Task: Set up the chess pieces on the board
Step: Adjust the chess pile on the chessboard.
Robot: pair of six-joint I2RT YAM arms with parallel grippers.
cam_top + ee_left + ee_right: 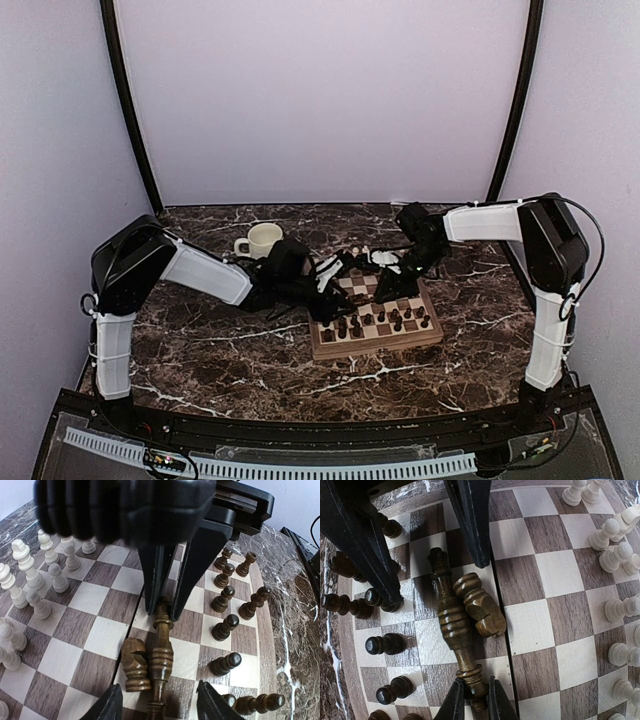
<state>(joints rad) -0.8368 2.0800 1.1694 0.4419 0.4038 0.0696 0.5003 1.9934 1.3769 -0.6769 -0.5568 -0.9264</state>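
The chessboard (377, 344) lies at the table's centre right, also in the left wrist view (95, 635) and the right wrist view (555, 610). A tall dark piece (452, 625) lies flat on it, next to a toppled dark knight (481, 609). My right gripper (474, 701) is shut on one end of the tall piece. My left gripper (163, 706) is open, its jaws straddling the tall piece's (161, 655) other end, beside the knight (135, 664). Dark pawns (224, 626) stand on one side, white pieces (30, 582) on the other. Both grippers meet over the board.
A cream mug (262, 240) stands on the dark marble table behind the left arm. Standing dark pieces (384, 643) and white pieces (615, 555) crowd both sides of the lying pieces. The purple enclosure walls close in the back and sides.
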